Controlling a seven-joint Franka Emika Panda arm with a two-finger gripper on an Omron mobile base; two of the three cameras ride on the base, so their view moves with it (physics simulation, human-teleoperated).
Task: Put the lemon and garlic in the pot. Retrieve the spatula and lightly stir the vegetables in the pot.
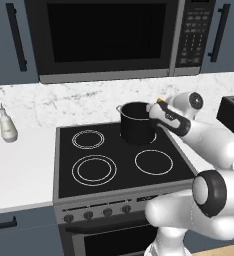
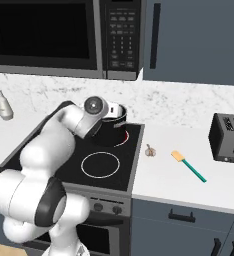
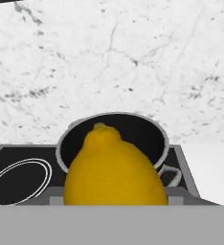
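The big yellow lemon (image 3: 115, 167) is sitting right in front of the hand camera, between the robot's finger tips, so the gripper (image 1: 158, 107) is holding the lemon — it is squeezing it from both sides. In the left base view a tiny bit of yellow is peeking out at the end of the hand, just beside the rim of the pot (image 1: 137, 123). The pot is dark and round with a shiny thin rim, and it is standing on the back right burner of the black stove (image 1: 114, 160). In the hand view the open mouth of the pot is showing just behind the lemon, and its inside is looking dark. The white arm is reaching over the stove toward the pot. Off to the right, on the white counter (image 2: 189, 185), the garlic (image 2: 150, 150) is lying near the edge of the stove. The spatula (image 2: 188, 166) is lying a little further right — its pale yellow end is pointing toward the garlic and its green handle is pointing toward the front edge of the counter. A black toaster (image 2: 229, 137) is standing near the spatula.
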